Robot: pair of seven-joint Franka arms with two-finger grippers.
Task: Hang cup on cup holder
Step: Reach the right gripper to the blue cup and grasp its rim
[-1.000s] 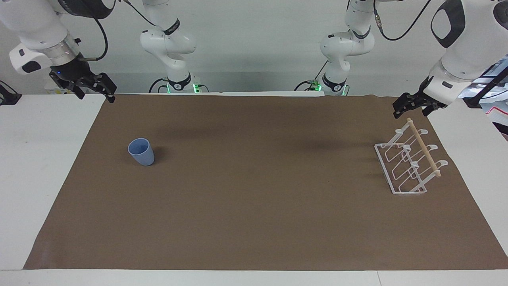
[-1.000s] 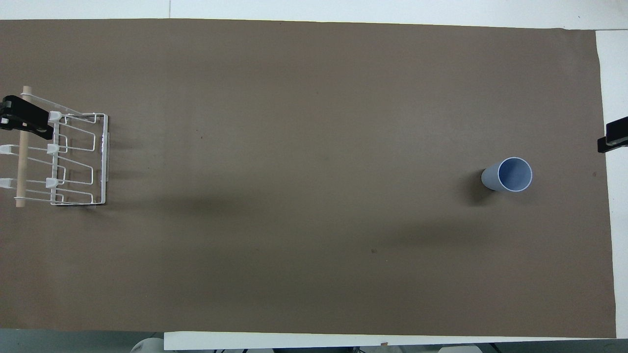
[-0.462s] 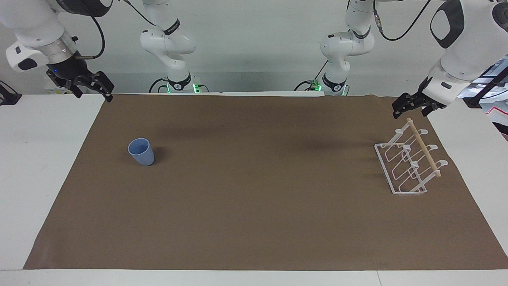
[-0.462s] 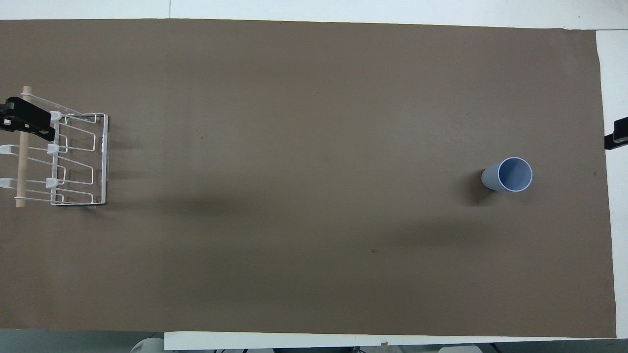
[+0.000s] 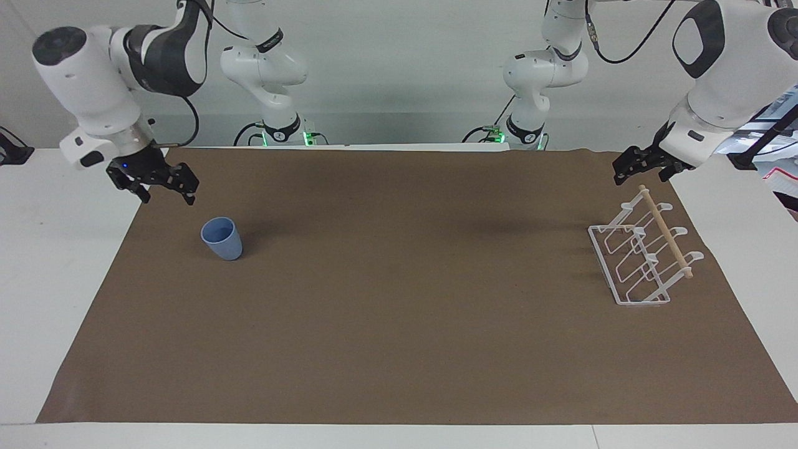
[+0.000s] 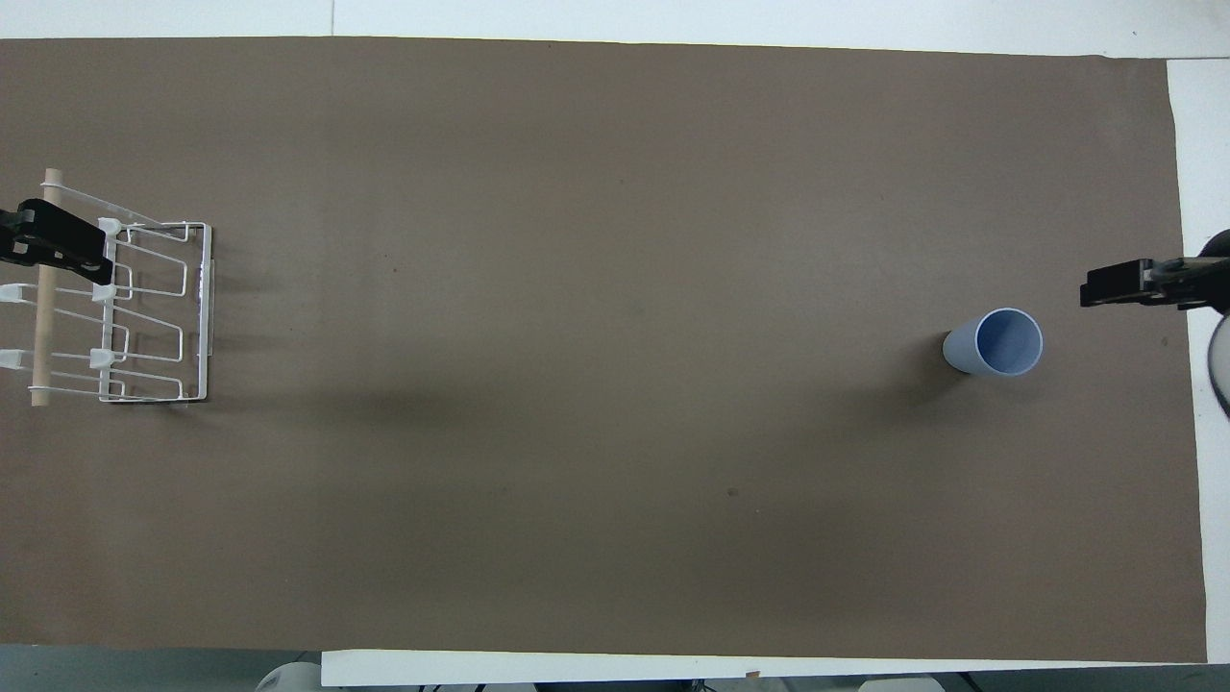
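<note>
We are reaching for the cup point(image 5: 221, 238), standing upright on the worktop point(image 5: 399, 287) toward the right arm's end, well apart from the holder point(image 5: 642, 255). The right gripper point(image 5: 163, 187), jaws apart, is hanging at the cup's two o'clock; we should lower squarely around its wall. The left gripper point(image 5: 642, 171) is waiting above the holder, jaws apart. Only the facing view is showing height; the overhead view is showing the cup's open mouth.

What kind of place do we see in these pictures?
Probably a robotics lab test bench: two white arms stand at a table under a brown mat, bare but for a blue cup and a white wire cup holder.
</note>
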